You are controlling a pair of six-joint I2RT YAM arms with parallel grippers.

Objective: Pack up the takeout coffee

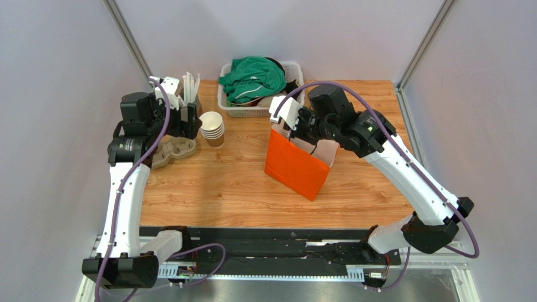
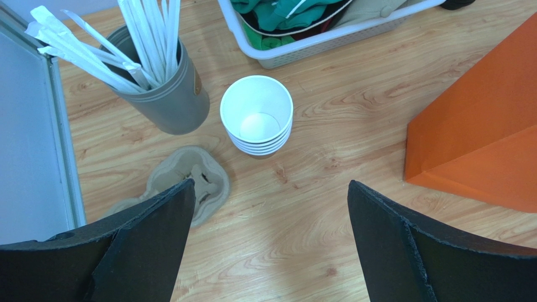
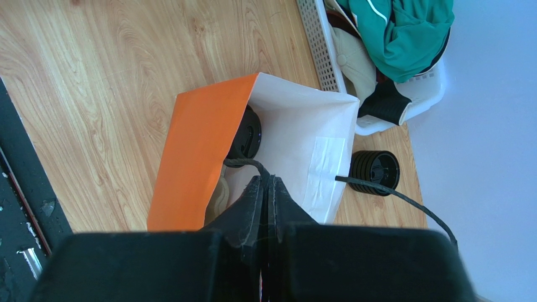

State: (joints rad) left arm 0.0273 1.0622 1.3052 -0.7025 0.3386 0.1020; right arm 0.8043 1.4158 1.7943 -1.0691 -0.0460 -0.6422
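- The takeout coffee, a small brown kraft paper cup under a round black plastic lid [image 3: 247,133], is inside the orange paper bag with a white lining [image 3: 195,151], near the centre of the right wrist view; only part of the lid shows past the orange wall; a tan shape below it may be the cup body; I cannot tell whether it stands upright
- The right gripper [image 3: 265,184] hangs over the bag mouth, fingers pressed together; the bag's thin black cord handle [image 3: 242,162] runs straight into the tips and looks pinched there; a second cord trails toward the lower right of the frame
- The left gripper [image 2: 268,201] hovers over the wooden surface [image 2: 302,239], fingers spread wide, nothing between them; in the upper half of its view are a stack of lidless tan paper cups [image 2: 257,116] and a grey holder of wrapped white straws [image 2: 170,100], and just below the middle, at the left, a moulded pulp cup carrier [image 2: 189,179]
- A black stack of loose lids [image 3: 375,171] lies on the surface just beyond the bag, right of centre
- Judged handling: the cup is light and thin-walled, so a hard squeeze would dent it; the lid is likely only pressed on and could pop off if gripped or knocked; if filled, it is top-heavy and spills when tipped; the best hold is around the body below the rim
- With the cup bagged, the cord handles are the safer hold; lifting one cord alone may tilt the bag and topple the cup
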